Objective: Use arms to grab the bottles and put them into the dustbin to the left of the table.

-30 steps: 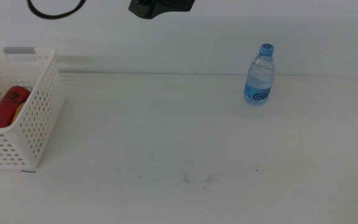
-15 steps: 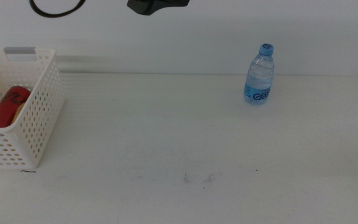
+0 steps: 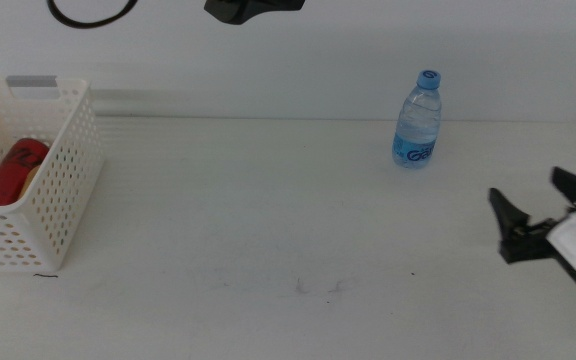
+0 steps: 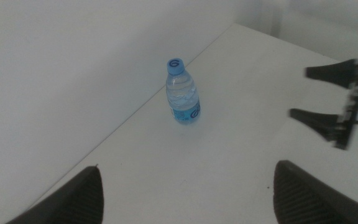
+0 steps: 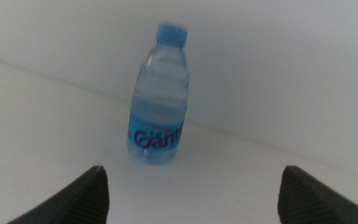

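Right hand [image 3: 531, 208], black w/ two dark jaws spread wide & holding nothing, has just swung in from the right edge of the middle view; a sec ago that side was bare, half a sec ago only a dark tip showed. So the right arm looks to be starting its reach for the last bottle.

Clear plastic water bottle w/ blue cap & blue label [image 3: 417, 121] stands upright at the back of the plain white tabletop [image 3: 268, 210], near the wall, unmoved. It's ahead of the right hand & to its left, well apart, no contact. Right wrist view has it centred between the open jaws, so the line-up seems decent; closing the gap is what's left.

White perforated plastic basket w/ grey rim strip [image 3: 63, 190] sits at the tabletop's left edge, far from the bottle. Red soda can [image 3: 8, 172] already lies inside, w/ something yellowish next to it, prob. the tea bottle, can't tell for sure.

Left hand [image 4: 185, 190] waits up high, jaws apart, empty, looking down at the bottle.
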